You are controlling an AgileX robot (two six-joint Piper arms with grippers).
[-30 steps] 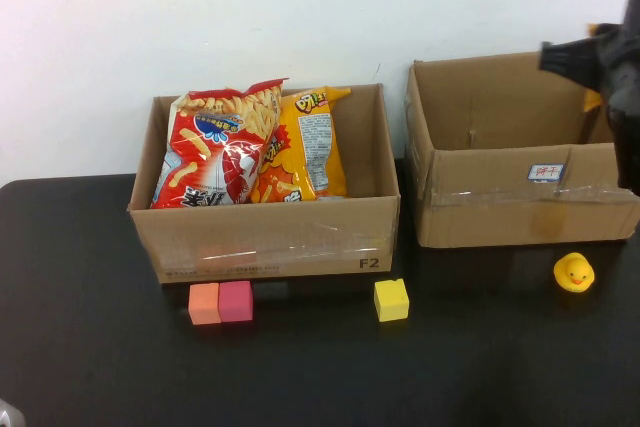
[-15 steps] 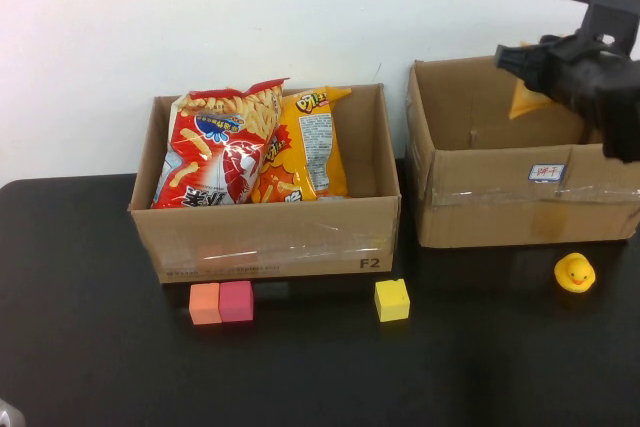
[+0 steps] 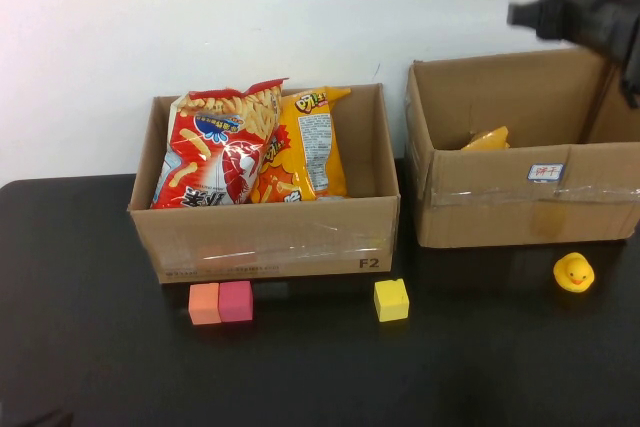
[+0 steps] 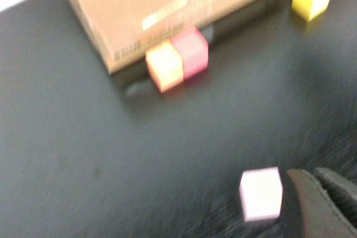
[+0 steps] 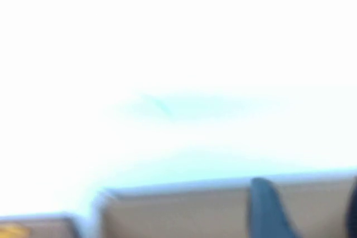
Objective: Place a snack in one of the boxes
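An orange snack bag (image 3: pixel 487 139) lies inside the right cardboard box (image 3: pixel 520 202), only its top showing above the front wall. My right gripper (image 3: pixel 525 15) hangs high above that box near the wall, open and empty. In the right wrist view its fingers (image 5: pixel 265 207) stand apart over the box's brown rim (image 5: pixel 184 215). The left cardboard box (image 3: pixel 270 237) holds a red chips bag (image 3: pixel 215 152) and an orange-yellow chips bag (image 3: pixel 305 147). My left gripper (image 4: pixel 329 204) is low over the black table, shut and empty, beside a pale pink cube (image 4: pixel 260 193).
An orange cube (image 3: pixel 204 303) and a pink cube (image 3: pixel 236 300) sit against the left box's front, with a yellow cube (image 3: pixel 391 299) to their right. A yellow rubber duck (image 3: pixel 574 272) sits in front of the right box. The white wall is right behind both boxes.
My right gripper held the orange snack bag above the right box, let it go and rose up. The bag now lies in that box.
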